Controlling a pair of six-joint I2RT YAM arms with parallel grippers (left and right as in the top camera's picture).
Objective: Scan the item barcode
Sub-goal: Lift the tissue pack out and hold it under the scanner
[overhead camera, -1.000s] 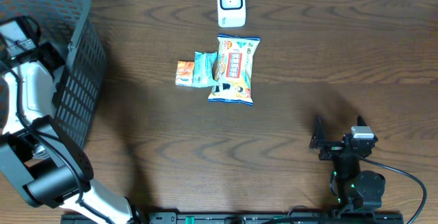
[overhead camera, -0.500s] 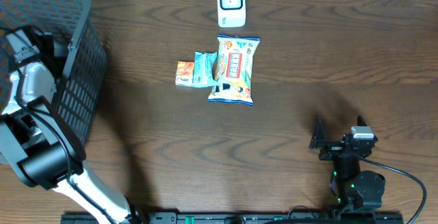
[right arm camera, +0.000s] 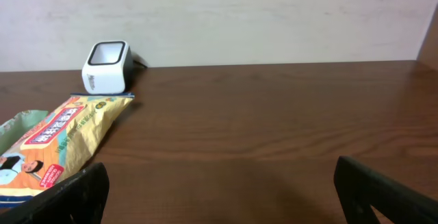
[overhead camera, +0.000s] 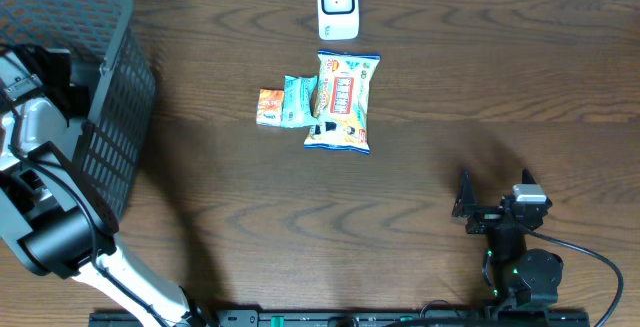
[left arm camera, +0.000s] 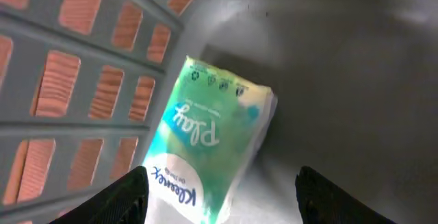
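Note:
A green and white Kleenex tissue pack (left arm camera: 209, 131) lies tilted on the grey floor of the basket (overhead camera: 120, 107), against its slatted wall. My left gripper (left arm camera: 222, 190) reaches down into the basket and stands open. The pack's near end is between the fingers, close to the left finger (left arm camera: 126, 196) and apart from the right one. From overhead the left gripper (overhead camera: 45, 67) is inside the basket at the far left. The white scanner (overhead camera: 338, 5) stands at the table's back edge. My right gripper (overhead camera: 493, 195) rests open at the front right, nothing between its fingers.
A yellow snack bag (overhead camera: 340, 102), a small teal pack (overhead camera: 298, 100) and an orange packet (overhead camera: 269, 107) lie together in front of the scanner. The right wrist view shows the scanner (right arm camera: 106, 66) and the snack bag (right arm camera: 58, 138) at the left, a wall behind.
The left wrist has shifted a little inside the basket. The right arm and the items on the table have not moved.

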